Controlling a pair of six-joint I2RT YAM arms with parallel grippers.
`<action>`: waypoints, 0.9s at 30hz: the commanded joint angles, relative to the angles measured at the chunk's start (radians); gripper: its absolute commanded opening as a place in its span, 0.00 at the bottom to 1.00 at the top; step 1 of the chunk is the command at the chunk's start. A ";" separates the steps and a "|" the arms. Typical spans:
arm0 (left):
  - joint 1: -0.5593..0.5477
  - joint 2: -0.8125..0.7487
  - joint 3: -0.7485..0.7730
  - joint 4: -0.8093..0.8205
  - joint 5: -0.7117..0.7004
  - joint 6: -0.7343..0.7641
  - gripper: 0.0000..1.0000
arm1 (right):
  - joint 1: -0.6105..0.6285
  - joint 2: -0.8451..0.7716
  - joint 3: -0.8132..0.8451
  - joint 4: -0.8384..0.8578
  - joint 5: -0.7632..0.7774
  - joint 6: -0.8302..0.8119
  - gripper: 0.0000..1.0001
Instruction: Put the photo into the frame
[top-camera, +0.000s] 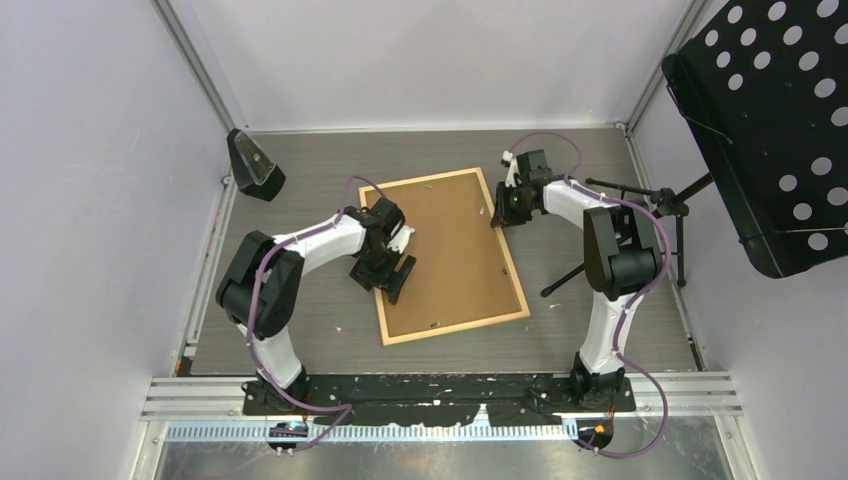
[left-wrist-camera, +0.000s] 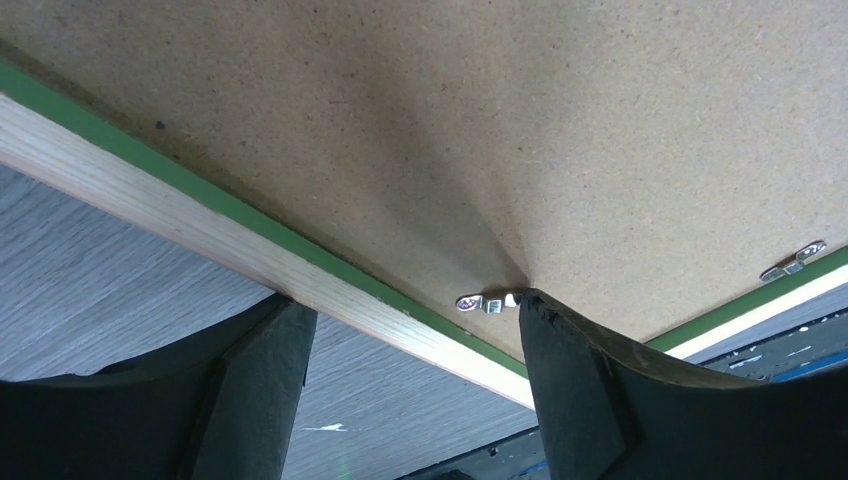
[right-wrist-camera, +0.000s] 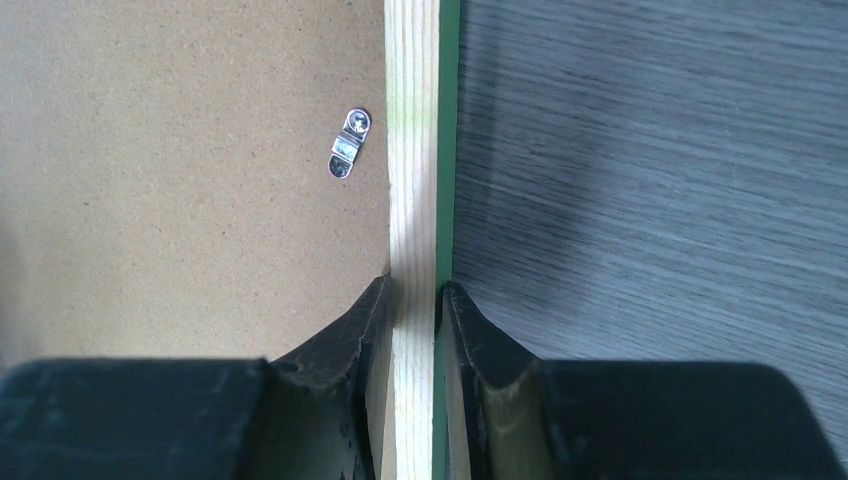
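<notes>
The thin rectangular wood frame (top-camera: 458, 328), green-edged, lay face down on the grey table (right-wrist-camera: 650, 200), likely light and stiff, best held by its narrow rail. The right gripper (right-wrist-camera: 415, 290) pinched that rail. The left gripper (left-wrist-camera: 407, 300) stood spread, one fingertip at a small metal clip (left-wrist-camera: 485, 302) on the matte brown hardboard backing (left-wrist-camera: 560, 130).

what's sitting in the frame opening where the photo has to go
The brown hardboard backing sheet fills the back opening of the frame, with small metal clips at its edge. It would likely have to come out first. The photo itself is not in view.
</notes>
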 joint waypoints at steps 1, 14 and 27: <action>-0.007 0.030 -0.005 0.041 0.004 -0.019 0.77 | -0.003 -0.039 -0.007 0.040 -0.029 0.020 0.05; 0.008 0.021 0.021 0.044 0.038 0.003 0.81 | -0.004 -0.062 -0.041 0.100 -0.010 0.064 0.05; 0.059 -0.027 0.059 0.016 0.023 0.029 0.94 | -0.058 -0.127 -0.140 0.271 0.043 0.239 0.05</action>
